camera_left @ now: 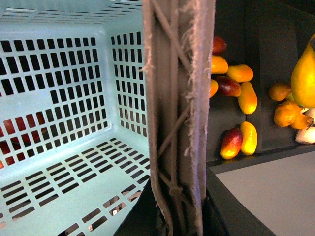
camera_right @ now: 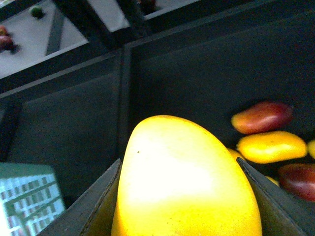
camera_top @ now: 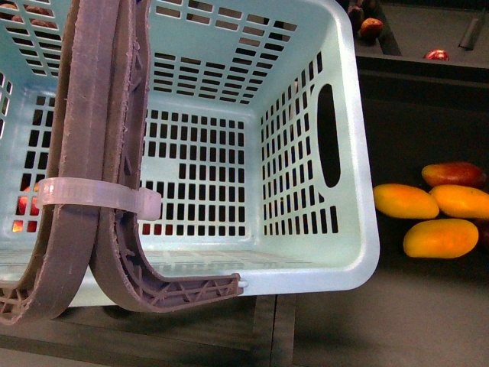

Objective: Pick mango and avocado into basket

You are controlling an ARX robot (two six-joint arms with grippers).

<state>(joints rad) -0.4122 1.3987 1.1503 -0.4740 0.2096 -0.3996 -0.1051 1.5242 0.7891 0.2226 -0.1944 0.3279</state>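
Pinching the mango (camera_right: 182,187) in the right gripper (camera_right: 179,164), clamping the basket (camera_top: 348,191) by its handles (camera_top: 84,138) in the left gripper (camera_left: 179,219).

Presses dark fingers (camera_right: 96,211) against both flanks of the bright yellow fruit, apart from the loose mangoes (camera_right: 271,146) lying beyond it. Fills the left and centre of the front frame with the light teal basket, slotted walls and floor in plain sight. Holds the two brown-grey handles raised together, bound by a white zip tie (camera_top: 99,195) at left centre, running out through the upper left. Hugs them from either side with the left gripper's dark fingers (camera_left: 140,221). Shows three yellow-orange mangoes and one red-blushed at the right edge, mid-height, just beside the basket on the dark table (camera_top: 397,321).
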